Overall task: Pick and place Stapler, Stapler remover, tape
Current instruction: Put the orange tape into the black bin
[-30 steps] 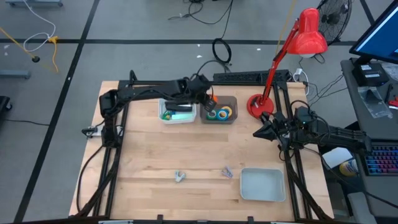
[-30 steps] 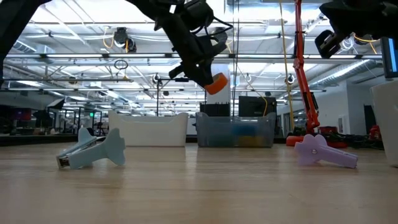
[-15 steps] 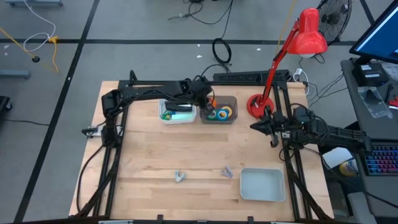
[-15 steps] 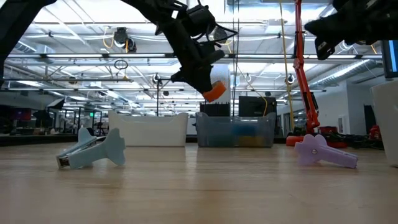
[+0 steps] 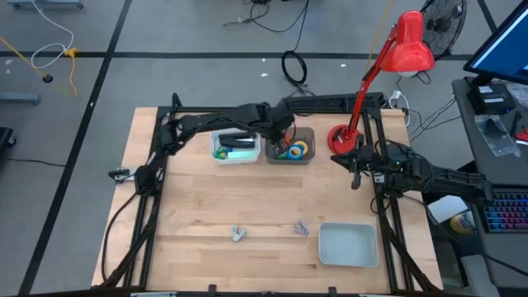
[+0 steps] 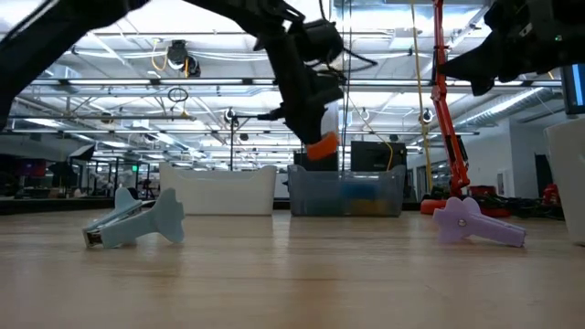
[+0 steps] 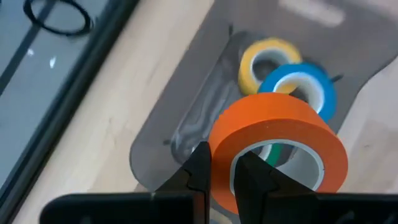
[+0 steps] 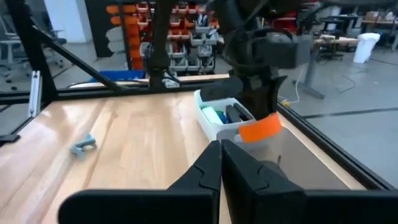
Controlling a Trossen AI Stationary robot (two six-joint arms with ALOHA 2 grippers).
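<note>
While hanging over the grey bin (image 5: 312,140) in the upper middle of the high view, grips the orange tape roll (image 7: 280,124) by its wall: left gripper (image 7: 221,168), fingers nearly closed, one finger outside the ring and one inside. Hardly moved sideways since a second ago, still above the left side of the grey bin. Dropped lower, with the orange roll now just above the bin's top edge in the low view. Swung as well: right gripper (image 5: 355,173), at the right of the high view near the base of the red lamp (image 5: 408,41), a second ago pointing left, now closer to the lamp base, fingers closed tight on nothing. Four tape rolls counted: the orange one in the air, plus the yellow roll (image 7: 249,59), the blue roll (image 7: 326,93) and a sliver of the green roll (image 7: 268,152) lying in the grey bin. Two bins side by side: grey, and the white bin (image 5: 216,140) to its left. Two little tools lying on the wood, same spots as before: small pale blue tool (image 6: 137,224) and small purple tool (image 6: 475,224). One white tray (image 5: 323,247) at the lower right.
</note>
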